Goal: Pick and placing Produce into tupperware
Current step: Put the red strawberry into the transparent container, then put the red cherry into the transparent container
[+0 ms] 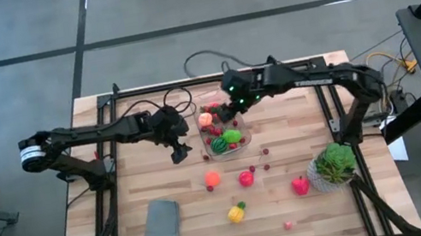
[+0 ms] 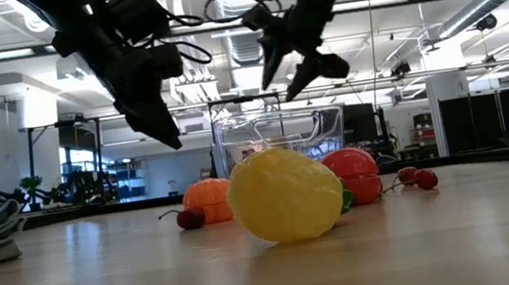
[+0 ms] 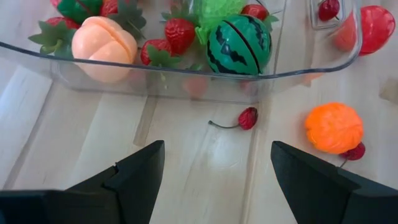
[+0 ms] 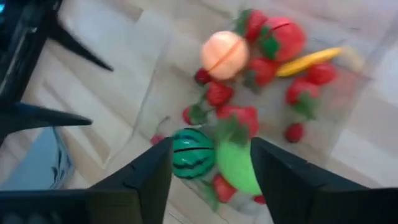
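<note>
The right gripper (image 1: 233,112) hangs spread and empty above the tupperware (image 1: 242,141) (already holding much produce), so next comes a loose piece, the left gripper (image 1: 179,153) waiting spread beside it

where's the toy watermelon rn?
In the high view the watermelon lies inside the clear container, at its near end beside the green piece, table centre.
</note>
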Robot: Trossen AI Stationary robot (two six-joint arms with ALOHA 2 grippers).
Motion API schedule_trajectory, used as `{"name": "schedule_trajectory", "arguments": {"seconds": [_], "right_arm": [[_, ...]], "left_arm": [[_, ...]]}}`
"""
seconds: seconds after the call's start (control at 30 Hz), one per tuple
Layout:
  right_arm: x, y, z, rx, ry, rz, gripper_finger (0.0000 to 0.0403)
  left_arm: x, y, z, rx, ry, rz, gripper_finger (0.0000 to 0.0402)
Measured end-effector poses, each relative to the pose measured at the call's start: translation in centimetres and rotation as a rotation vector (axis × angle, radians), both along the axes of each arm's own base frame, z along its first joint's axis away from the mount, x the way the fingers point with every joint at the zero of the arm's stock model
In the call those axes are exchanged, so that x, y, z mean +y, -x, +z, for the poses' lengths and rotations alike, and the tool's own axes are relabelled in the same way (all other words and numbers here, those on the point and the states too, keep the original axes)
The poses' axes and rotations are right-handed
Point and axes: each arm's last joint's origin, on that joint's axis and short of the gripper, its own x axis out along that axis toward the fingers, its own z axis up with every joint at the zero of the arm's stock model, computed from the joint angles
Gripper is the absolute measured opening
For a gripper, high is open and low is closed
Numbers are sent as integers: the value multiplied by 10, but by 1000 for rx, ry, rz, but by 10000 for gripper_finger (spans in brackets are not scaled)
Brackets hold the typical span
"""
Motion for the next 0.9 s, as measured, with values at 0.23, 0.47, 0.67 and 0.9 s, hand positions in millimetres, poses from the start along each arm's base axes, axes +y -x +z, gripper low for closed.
{"name": "schedule_trajectory", "arguments": {"seconds": [0.23,0.47,0.67,0.9], "right_arm": [[-1,-14,20,12,62,-64,260],[4,16,59,145,170,-118,271],[11,43,81,248,295,-167,264],[18,70,94,261,332,-182,269]], "left_arm": [[-2,1,-1,12,8,-49,279],[-16,3,-15,16,-12,-219,279],[-32,-3,-33,-81,-60,-285,279],[-54,-20,-45,-82,-283,-249,263]]}}
